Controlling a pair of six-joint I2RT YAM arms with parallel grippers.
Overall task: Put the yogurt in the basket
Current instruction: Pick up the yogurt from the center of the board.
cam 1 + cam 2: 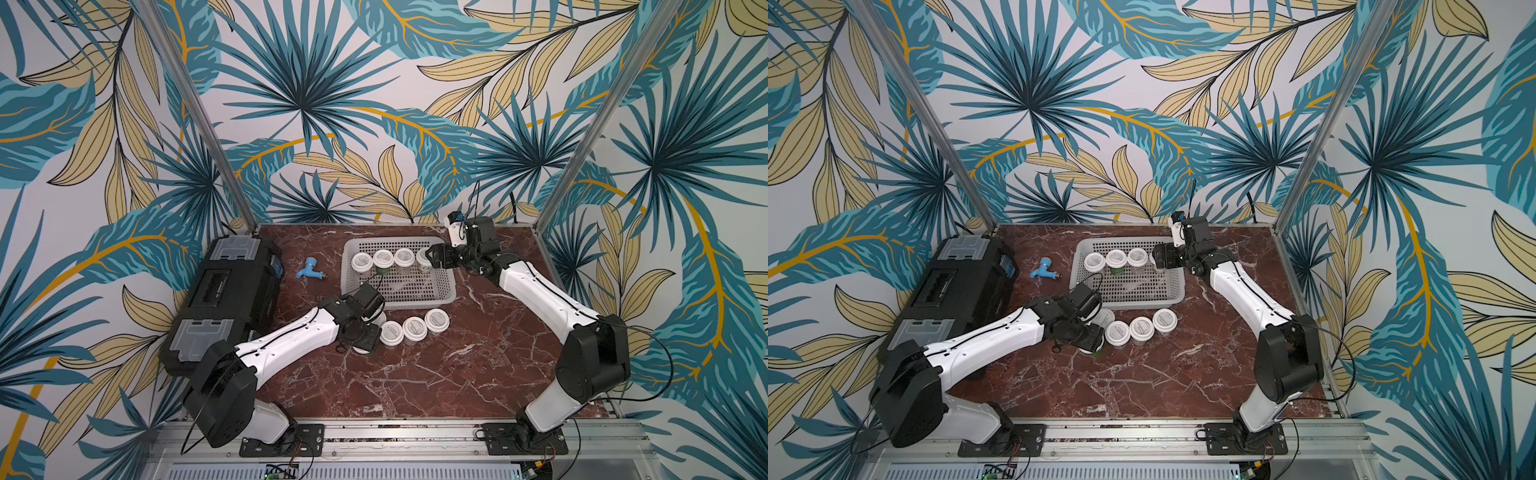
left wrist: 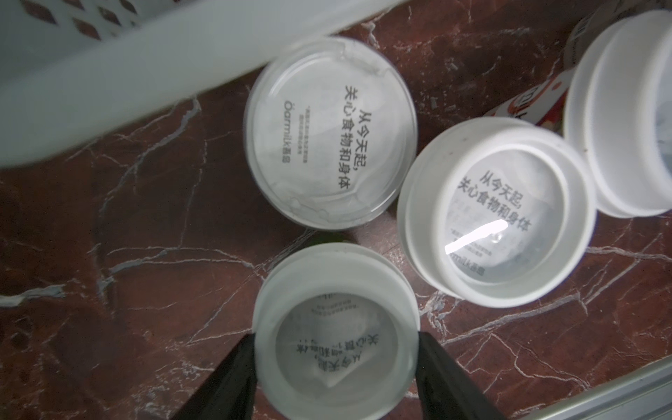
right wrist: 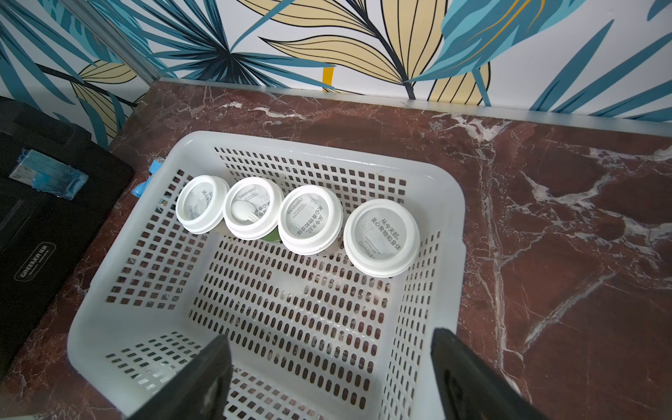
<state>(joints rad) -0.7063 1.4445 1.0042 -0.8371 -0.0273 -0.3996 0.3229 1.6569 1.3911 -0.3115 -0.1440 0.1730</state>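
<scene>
Yogurt cups (image 3: pixel 382 236): round, white lids with grey print, clear sides.

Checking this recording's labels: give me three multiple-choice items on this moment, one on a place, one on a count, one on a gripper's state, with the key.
1. The blue fitting lies: A. on the table between the toolbox and the basket; B. inside the basket; C. on top of the toolbox.
2. How many yogurt cups stand in the basket? A. two; B. six; C. four.
3. The left gripper has its fingers: A. spread wide above the basket; B. against both sides of a yogurt cup outside the basket; C. clamped on the fitting.
Key: 1 A, a top view shows it there. 2 C, the right wrist view shows four in a row. 3 B, the left wrist view shows a finger at each side of its lid.
</scene>
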